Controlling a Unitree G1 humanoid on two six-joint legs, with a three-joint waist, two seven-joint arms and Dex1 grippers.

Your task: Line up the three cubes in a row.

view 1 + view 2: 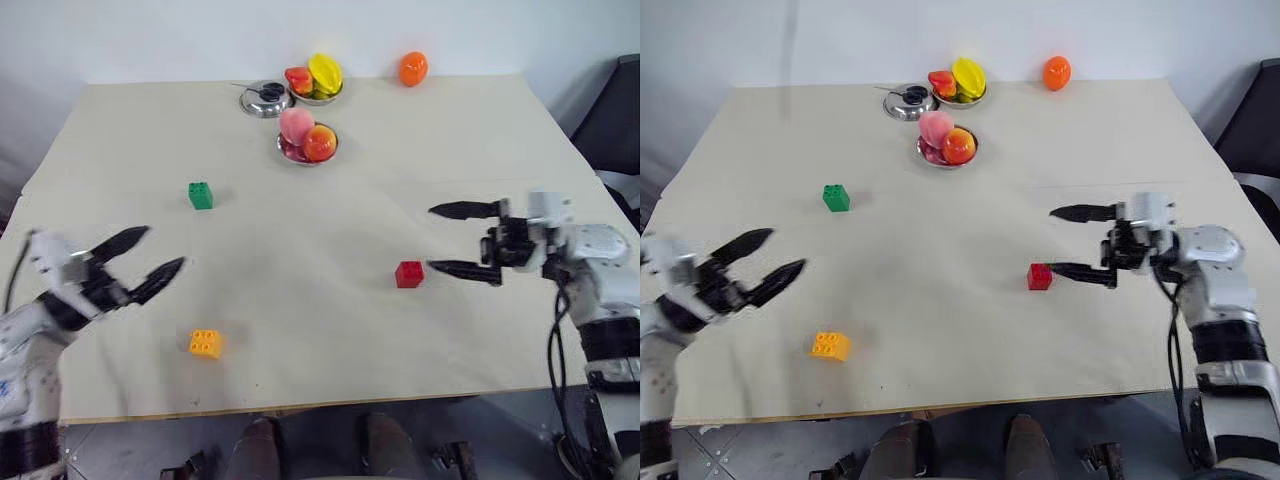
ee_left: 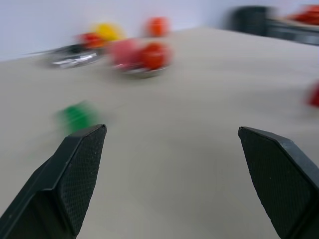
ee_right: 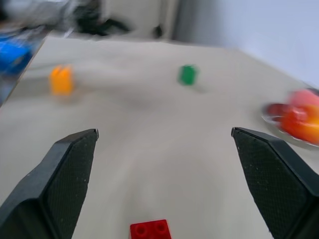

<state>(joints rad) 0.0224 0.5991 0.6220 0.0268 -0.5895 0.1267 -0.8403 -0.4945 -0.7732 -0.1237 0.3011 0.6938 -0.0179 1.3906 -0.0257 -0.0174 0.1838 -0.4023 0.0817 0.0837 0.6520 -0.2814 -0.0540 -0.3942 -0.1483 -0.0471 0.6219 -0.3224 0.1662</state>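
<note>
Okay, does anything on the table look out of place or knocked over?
Nothing spilled or damaged. The green cube, red cube and orange-yellow cube sit scattered, not in a row. One orange fruit lies loose beside the bowls.

red cube (image 1: pixel 409 274), green cube (image 1: pixel 200 195), orange-yellow cube (image 1: pixel 205 344)
</note>
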